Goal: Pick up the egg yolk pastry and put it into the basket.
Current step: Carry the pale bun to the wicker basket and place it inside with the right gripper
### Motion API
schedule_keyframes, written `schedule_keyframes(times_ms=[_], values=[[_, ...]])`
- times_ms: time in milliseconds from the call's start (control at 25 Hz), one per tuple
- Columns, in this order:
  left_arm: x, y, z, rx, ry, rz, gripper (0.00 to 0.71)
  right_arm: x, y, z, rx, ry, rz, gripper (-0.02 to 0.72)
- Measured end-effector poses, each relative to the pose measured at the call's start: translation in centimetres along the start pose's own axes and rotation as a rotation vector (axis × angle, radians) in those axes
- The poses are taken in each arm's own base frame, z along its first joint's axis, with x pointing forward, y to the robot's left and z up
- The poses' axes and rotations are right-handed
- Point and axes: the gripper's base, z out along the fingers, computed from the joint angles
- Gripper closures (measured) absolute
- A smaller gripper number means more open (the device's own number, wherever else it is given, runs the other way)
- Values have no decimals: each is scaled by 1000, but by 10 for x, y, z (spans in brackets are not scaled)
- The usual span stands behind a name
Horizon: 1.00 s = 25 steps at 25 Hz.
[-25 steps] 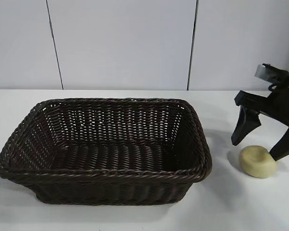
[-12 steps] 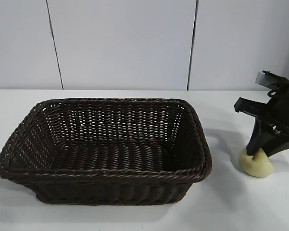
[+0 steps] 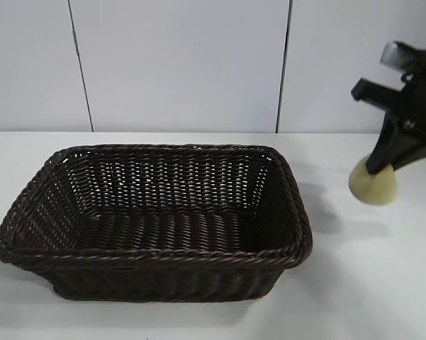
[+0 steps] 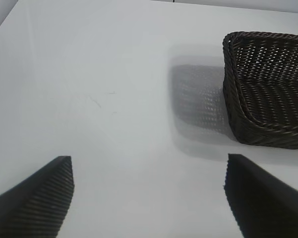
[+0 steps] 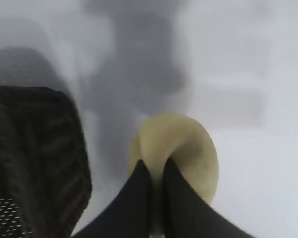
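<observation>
While the right arm is up in the air, this is how things sit:

right gripper [image 3: 380, 172]: It is above the tabletop near the right edge. Its two black fingers [image 5: 139, 198] are squeezed tight on the egg yolk pastry [image 3: 372, 185], with only a thin gap between them.

egg yolk pastry: It is a small, pale yellow, round bun. It hangs from the right gripper and does not touch the tabletop [image 3: 368, 283]. It is off to the right of the basket [image 3: 28, 205], well clear of the rim, and it is not over the basket. In the right wrist view the fingers press into its soft side, and the bun looks a little pinched.

basket: It is big, dark brown and woven, with sloping sides and a braided rim. It sits flat on the tabletop, from the left part to the middle. Only its woven floor shows inside.

left gripper [image 4: 149, 198]: It is parked over the bare tabletop, beyond the basket's left end. Its two black fingers stand wide apart with nothing between them. From its own camera, one end of the basket shows farther off.

tabletop: It is white and smooth. A soft grey shadow lies on it to the right of the basket, below the lifted bun.

wall [image 3: 184, 64]: It is pale with thin dark lines running up and down, behind the tabletop's back edge.
</observation>
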Motion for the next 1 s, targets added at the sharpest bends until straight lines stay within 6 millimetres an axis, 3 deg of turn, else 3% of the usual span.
schedule_keyframes(times_ms=[160,280,400,600,760,1000], values=[[0,0,0,0,0,-1,105,-5,14,-28,-32,-51,-31,671],[0,0,0,0,0,-1,105,-5,17,-30,-41,-46,-34,671],[0,0,0,0,0,-1,105,-2,32,-24,-53,-40,-70,671],[0,0,0,0,0,-1,105,8,90,-6,-108,-70,-170,671],[0,0,0,0,0,-1,105,28,147,7,-187,-101,-269,672],[0,0,0,0,0,-1,105,52,196,16,-263,-159,-326,672]])
